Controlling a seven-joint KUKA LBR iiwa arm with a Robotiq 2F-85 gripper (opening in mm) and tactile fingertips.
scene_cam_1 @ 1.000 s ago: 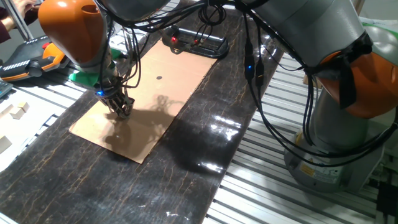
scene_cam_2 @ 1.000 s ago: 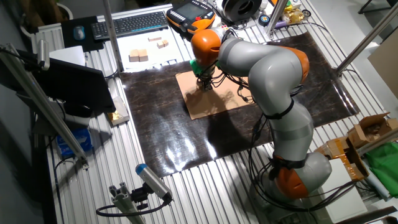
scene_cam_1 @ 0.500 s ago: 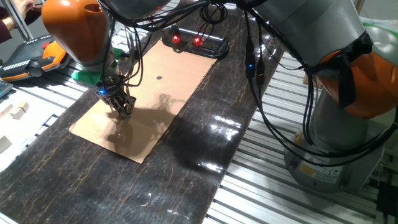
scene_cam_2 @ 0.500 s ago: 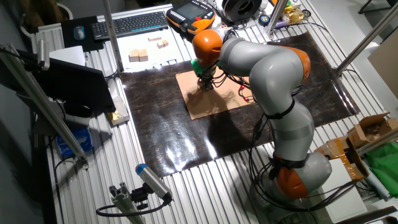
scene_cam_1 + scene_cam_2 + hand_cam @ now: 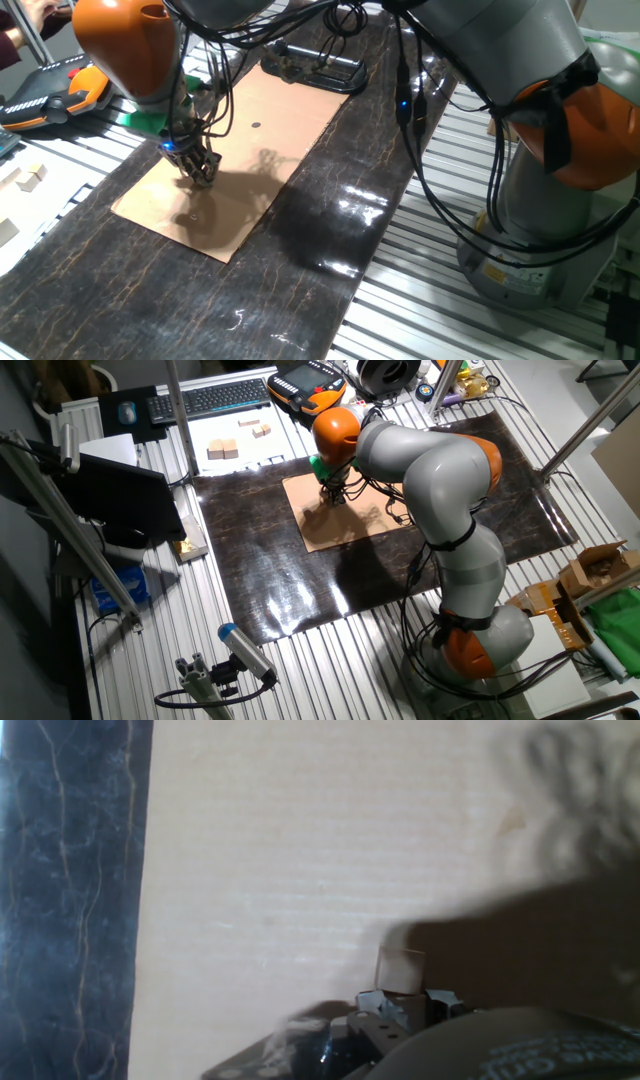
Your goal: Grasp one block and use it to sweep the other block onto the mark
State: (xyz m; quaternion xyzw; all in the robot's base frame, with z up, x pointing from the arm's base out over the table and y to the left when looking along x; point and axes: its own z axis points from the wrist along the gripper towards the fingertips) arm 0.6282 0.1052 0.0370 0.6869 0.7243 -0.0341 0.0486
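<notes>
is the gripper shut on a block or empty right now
Shut on a block, it seems: in the hand view a small tan block sits between the gripper fingertips, over the cardboard sheet.

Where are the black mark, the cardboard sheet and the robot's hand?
mark [image 5: 256,126]: one fixed view, centre of the dot.
cardboard sheet [image 5: 290,115]: one fixed view, bare surface.
hand [image 5: 201,178]: one fixed view, between the fingertips.

A small pale wooden block sits upright at the tip of the hand, low over the tan cardboard sheet. The mark, a small black round dot, lies on the same sheet, well apart from the block.
</notes>
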